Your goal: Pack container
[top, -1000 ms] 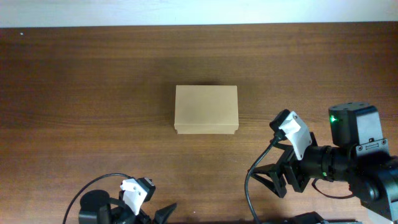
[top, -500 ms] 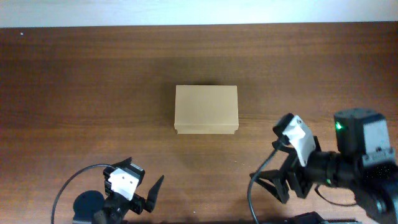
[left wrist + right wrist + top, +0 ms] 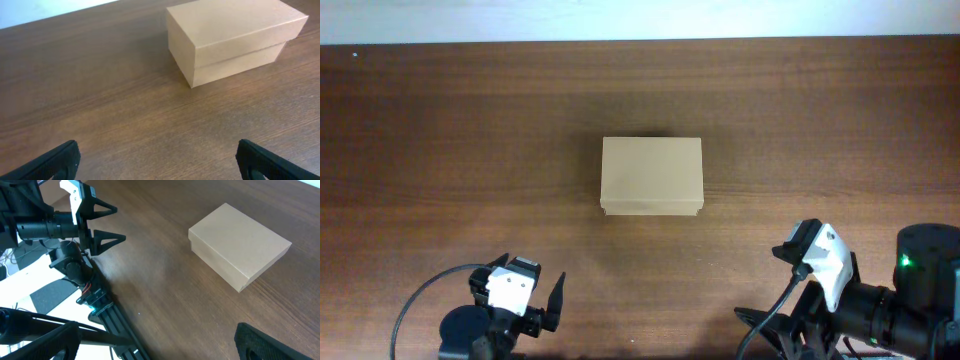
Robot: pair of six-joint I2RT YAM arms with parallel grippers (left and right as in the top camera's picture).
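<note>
The container [image 3: 652, 176], a plain brown cardboard box, sits in the middle of the table with its lid shut. It also shows in the left wrist view [image 3: 232, 37] and the right wrist view [image 3: 239, 245]. My left gripper [image 3: 160, 162] is open and empty near the table's front edge, well short of the box; it shows in the overhead view [image 3: 552, 310]. My right gripper [image 3: 165, 342] is open and empty at the front right, over the table's edge; it shows in the overhead view [image 3: 772, 335]. No stationery items are in view.
The wooden table [image 3: 470, 150] has a pale wall strip along its far edge. In the right wrist view the left arm and its stand [image 3: 75, 240] rise beside the table's front edge, with floor beyond.
The right arm has drawn back toward the front edge of the table. The left gripper turned to face the box. The box has not moved.
</note>
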